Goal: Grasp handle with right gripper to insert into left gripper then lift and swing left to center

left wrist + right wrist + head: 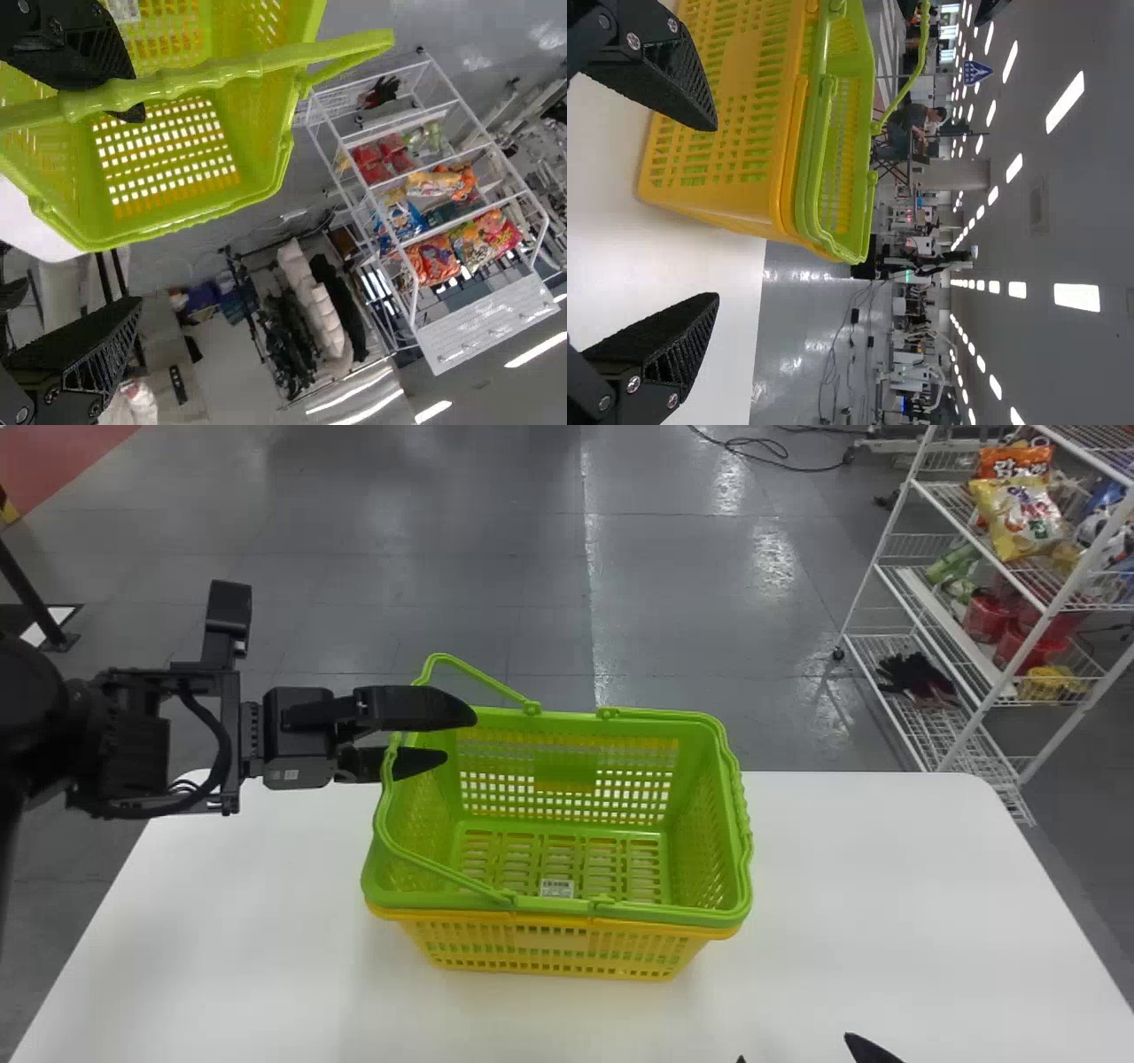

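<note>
The green basket (567, 903) sits nested in a yellow basket (549, 952), both upright on the white counter (886, 886). Its near handle for the job, the handle (186, 81) on the basket's left side, is swung up and leans outward over the left rim, while the second handle (741, 815) lies folded down along the basket's right rim. The left claw (462, 737) is at the left side of the green basket, reaching in from outside, with its fingertips over the far part of that left rim. Its fingers stand wide apart and are not closed on anything; in the left wrist view the handle crosses one finger close to its tip, though whether the two touch I cannot tell. The right claw (796, 1047) is on the robot's side of the green basket and to its right, well apart from it, fingers spread wide with nothing between them. Inside the green basket, a small white label (556, 888) shows near the wall closest to the robot. Beyond the green basket to the right, on the floor (496, 558), stands a white wire shelf (970, 735) carrying snack bags (1019, 514), with dark gloves (917, 677) on a lower level.
</note>
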`<action>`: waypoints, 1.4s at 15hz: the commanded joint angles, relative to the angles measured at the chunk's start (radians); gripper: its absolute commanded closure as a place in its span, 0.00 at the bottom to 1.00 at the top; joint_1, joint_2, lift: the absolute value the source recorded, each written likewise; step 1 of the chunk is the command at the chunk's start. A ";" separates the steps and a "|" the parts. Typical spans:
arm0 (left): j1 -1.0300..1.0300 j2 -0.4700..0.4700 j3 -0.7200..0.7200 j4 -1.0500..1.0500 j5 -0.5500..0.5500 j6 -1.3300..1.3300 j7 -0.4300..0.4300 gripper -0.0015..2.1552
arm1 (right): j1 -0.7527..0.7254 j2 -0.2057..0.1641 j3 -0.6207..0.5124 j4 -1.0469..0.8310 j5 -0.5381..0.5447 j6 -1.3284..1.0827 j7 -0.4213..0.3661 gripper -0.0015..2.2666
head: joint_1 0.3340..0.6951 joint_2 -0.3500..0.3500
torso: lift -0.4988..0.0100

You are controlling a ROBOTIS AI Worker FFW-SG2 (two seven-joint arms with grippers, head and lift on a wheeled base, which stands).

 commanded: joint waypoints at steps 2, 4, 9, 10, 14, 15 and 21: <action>-0.045 0.001 -0.054 0.026 0.009 0.006 0.000 0.04 | -0.013 0.001 -0.022 -0.044 0.000 0.022 0.001 0.06 | 1.00 0.42 | 0.80; -0.071 0.001 -0.077 0.034 0.007 0.006 0.000 0.04 | -0.022 0.001 -0.028 -0.067 0.000 0.055 0.001 0.06 | 1.00 0.39 | 0.80; -0.124 -0.006 -0.140 0.049 0.001 0.006 -0.002 0.04 | -0.079 0.001 -0.062 -0.137 0.000 0.199 0.000 0.06 | 1.00 0.34 | 0.80; -0.132 -0.008 -0.153 0.049 0.000 0.006 -0.002 0.04 | -0.091 0.001 -0.071 -0.151 0.000 0.224 0.000 0.07 | 1.00 0.33 | 0.80; -0.158 -0.019 -0.189 0.049 0.004 0.006 -0.002 0.04 | -0.151 0.003 -0.086 -0.202 0.002 0.359 -0.009 0.42 | 1.00 0.28 | 0.80; -0.167 -0.022 -0.196 0.049 0.007 0.006 -0.002 0.04 | -0.166 0.003 -0.086 -0.213 0.005 0.399 -0.020 0.65 | 1.00 0.27 | 0.80; -0.181 -0.025 -0.206 0.055 0.014 0.006 0.000 0.04 | -0.281 0.004 -0.079 -0.211 0.078 0.583 -0.055 0.98 | 1.00 0.22 | 0.80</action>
